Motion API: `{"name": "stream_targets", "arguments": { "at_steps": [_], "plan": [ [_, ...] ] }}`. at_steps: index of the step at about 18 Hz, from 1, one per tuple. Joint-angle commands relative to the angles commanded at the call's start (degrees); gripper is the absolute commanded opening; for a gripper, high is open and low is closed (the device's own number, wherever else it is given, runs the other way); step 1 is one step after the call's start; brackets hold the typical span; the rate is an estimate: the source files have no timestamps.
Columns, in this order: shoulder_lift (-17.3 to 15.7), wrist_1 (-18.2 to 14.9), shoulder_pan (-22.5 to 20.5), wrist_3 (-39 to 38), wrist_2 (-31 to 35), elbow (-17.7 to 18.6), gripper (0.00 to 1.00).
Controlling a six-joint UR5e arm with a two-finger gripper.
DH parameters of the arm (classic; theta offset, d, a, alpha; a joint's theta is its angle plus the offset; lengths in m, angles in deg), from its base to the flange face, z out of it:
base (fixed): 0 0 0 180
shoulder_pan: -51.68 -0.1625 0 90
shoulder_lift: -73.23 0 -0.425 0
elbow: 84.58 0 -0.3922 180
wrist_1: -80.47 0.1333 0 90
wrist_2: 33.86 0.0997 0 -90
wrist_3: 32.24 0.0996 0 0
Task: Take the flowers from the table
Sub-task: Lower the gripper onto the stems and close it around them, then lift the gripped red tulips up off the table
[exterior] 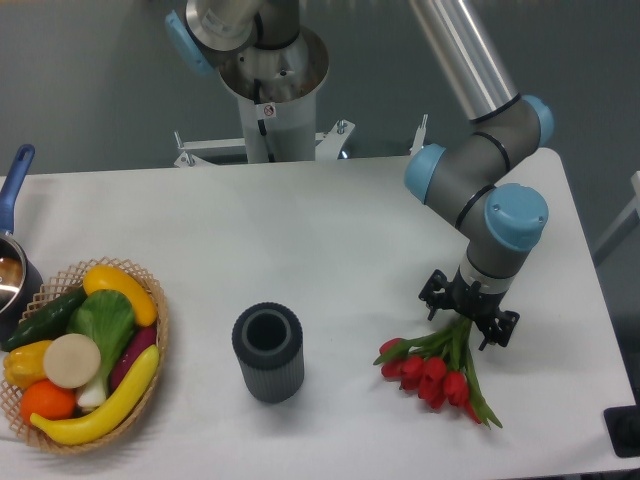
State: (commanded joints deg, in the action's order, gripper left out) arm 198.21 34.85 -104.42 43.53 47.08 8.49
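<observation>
Hard to make out whether the claw (468, 322) grips anything: seen from above, dark prongs spread to either side of the stem ends of the flowers (436, 362), fingertips hidden under the wrist, so cannot tell if wide or narrow. Flowers lying flat on the white bench (320, 240), well to the right of the ribbed cup, red heads pointing down-left toward the front edge, green stems running up under the claw; tie band not visible. Upper stem ends covered by the claw. Arm (480, 140) cut off at the top edge, its grey tube slanting down to blue-capped joints above the flowers. Dark ribbed cup (268, 352) upright near the middle front of the bench, open mouth up. Far left of the cup, a woven basket (160, 330) with yellow, orange, green and purple produce, partly cut by the left edge. Behind the basket, a dark pot (12, 280) with a blue handle, mostly out of view. Behind the cup, past the bench's far edge, a grey pedestal (268, 100). Dark object (626, 430) cut off at the right edge, beyond the flowers.
</observation>
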Motion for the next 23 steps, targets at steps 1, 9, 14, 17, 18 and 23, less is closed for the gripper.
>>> {"name": "stream_targets", "arguments": {
  "at_steps": [1, 9, 14, 17, 18, 23],
  "plan": [
    [0.0, 0.1, 0.0, 0.0, 0.0, 0.1, 1.0],
    [-0.1, 0.0, 0.0, 0.0, 1.1, 0.1, 0.67],
    [-0.4, -0.1, -0.1, -0.4, 1.1, -0.1, 0.44],
    [-0.7, -0.2, -0.2, -0.5, 0.9, -0.1, 0.38],
    [-0.8, -0.3, -0.3, -0.5, 0.8, -0.2, 0.35],
    [-0.8, 0.0, -0.2, -0.5, 0.9, -0.1, 0.26]
  ]
}}
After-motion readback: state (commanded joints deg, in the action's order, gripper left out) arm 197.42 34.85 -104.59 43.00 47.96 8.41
